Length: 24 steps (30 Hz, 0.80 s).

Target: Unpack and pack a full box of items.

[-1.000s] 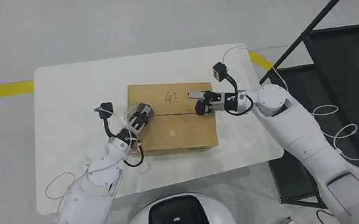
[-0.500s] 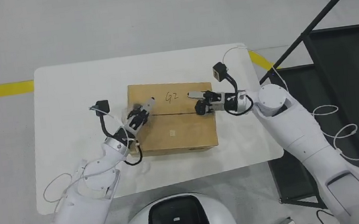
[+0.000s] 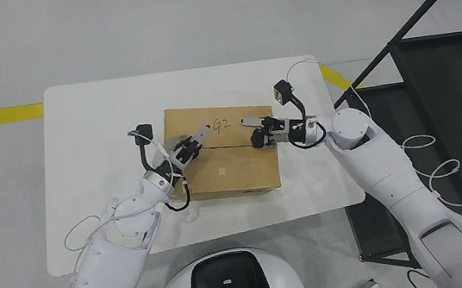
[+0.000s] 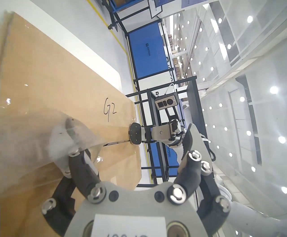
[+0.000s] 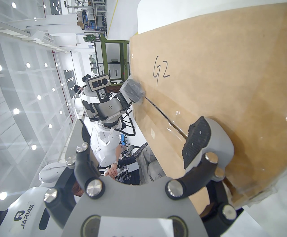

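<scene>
On the desk (image 3: 86,162): one cardboard box (image 3: 225,166) is sitting closed near the middle, with one seam running across its top.
Box handling: I am judging it stiff-walled and, being full, probably heavy. I am reckoning on taking the flap edges at the seam, not lifting the whole.
Right fingers (image 3: 253,131): one pair is standing wide apart and gripping nothing, one pad resting on the box top at the seam's end.
Left fingers (image 3: 191,140): one pair is also spreading wide at the seam's opposite end, clamping nothing.
Clear tape (image 4: 67,132): one lifted flap is clinging to one left finger. It looks thin and sticky, likely to tear.
</scene>
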Tool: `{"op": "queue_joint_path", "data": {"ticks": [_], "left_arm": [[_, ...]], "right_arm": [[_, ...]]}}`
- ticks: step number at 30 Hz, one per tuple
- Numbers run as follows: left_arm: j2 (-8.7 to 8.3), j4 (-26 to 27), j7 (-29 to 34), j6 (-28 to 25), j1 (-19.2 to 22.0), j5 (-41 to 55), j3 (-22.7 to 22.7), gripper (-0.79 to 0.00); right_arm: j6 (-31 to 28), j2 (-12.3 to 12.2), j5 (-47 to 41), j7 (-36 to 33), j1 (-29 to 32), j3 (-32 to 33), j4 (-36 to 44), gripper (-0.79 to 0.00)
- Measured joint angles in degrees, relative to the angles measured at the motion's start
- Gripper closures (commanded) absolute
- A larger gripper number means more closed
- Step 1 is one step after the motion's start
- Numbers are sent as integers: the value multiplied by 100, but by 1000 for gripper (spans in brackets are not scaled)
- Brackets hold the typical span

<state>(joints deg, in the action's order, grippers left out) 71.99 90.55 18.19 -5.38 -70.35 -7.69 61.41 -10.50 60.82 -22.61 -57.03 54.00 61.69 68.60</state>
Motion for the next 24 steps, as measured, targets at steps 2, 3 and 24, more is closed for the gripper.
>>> {"op": "queue_joint_path", "data": {"ticks": [2, 3, 24], "left_arm": [[24, -20, -30, -31, 43, 4, -70, -785], [33, -26, -44, -45, 59, 10, -96, -785], [304, -550, -424, -291, 481, 420, -619, -785]], "right_arm": [[0, 0, 0, 0, 0, 0, 0, -785], [0, 0, 0, 0, 0, 0, 0, -785], [-11, -3, -26, 88, 59, 40, 48, -785]]}}
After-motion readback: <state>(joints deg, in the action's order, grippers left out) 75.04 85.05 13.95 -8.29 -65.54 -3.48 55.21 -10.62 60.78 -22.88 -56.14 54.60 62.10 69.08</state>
